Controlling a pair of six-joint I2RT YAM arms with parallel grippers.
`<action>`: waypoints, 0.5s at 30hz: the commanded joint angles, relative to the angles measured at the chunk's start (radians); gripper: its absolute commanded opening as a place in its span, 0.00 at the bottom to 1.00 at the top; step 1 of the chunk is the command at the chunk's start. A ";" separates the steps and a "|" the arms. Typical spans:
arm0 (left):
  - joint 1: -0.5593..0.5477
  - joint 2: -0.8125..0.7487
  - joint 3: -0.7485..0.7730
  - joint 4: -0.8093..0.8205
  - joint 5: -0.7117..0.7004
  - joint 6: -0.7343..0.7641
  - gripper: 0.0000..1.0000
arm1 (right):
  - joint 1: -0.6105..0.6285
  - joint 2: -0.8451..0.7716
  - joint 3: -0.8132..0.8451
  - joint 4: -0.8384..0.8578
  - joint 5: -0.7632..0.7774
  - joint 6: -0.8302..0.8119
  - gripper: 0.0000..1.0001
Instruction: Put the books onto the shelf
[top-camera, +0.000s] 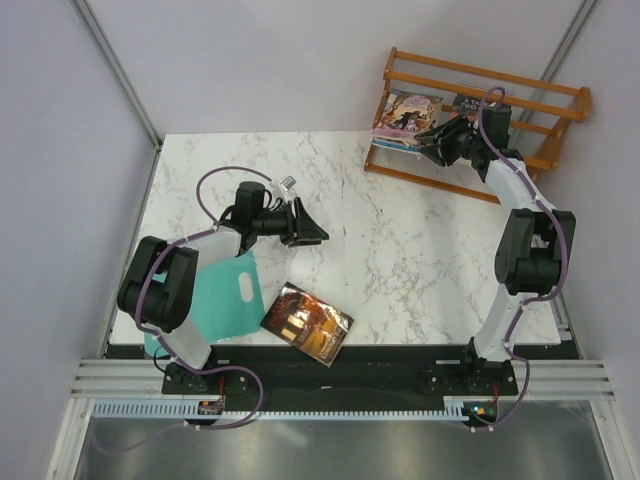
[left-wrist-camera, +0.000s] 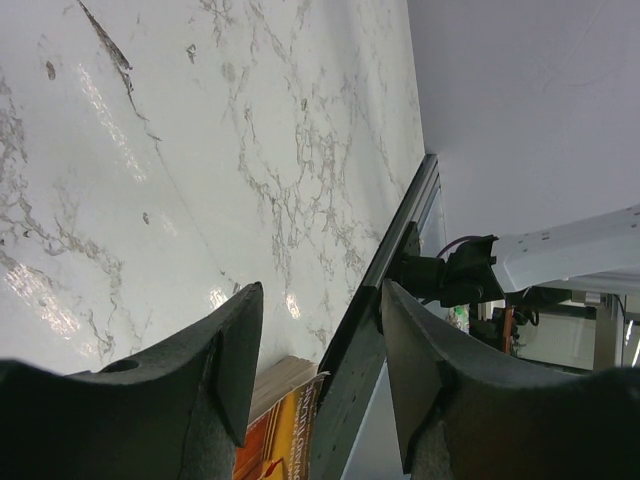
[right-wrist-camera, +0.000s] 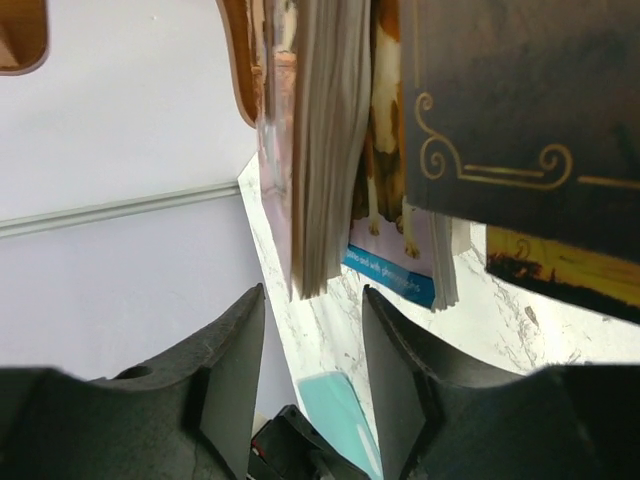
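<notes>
The shelf (top-camera: 500, 78), an orange-brown slatted rack, stands at the far right corner. Several books lean in it: a pink-purple one (top-camera: 408, 110), a dark one (top-camera: 470, 101) and, in the right wrist view, a light-blue one with brown dogs (right-wrist-camera: 392, 225). My right gripper (top-camera: 432, 140) is open just short of the pink-purple book's page edge (right-wrist-camera: 325, 150), holding nothing. A dark red-brown book (top-camera: 307, 323) lies flat near the table's front edge. My left gripper (top-camera: 312, 228) hangs open mid-table, empty, with that book's corner (left-wrist-camera: 275, 430) showing below its fingers.
A teal flat sheet (top-camera: 225, 295) with a handle hole lies at the front left, partly under the left arm. Grey walls close in behind the shelf. The marble table's (top-camera: 400, 250) front edge runs along a black rail.
</notes>
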 joint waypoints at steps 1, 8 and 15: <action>0.007 -0.033 -0.014 0.050 0.004 0.011 0.57 | -0.003 -0.094 -0.004 0.010 0.025 -0.033 0.48; 0.007 -0.019 -0.021 0.068 0.006 0.001 0.57 | 0.007 -0.134 0.006 -0.040 0.050 -0.080 0.34; 0.007 -0.013 -0.029 0.077 0.008 0.001 0.57 | 0.064 -0.096 0.082 -0.100 0.070 -0.159 0.07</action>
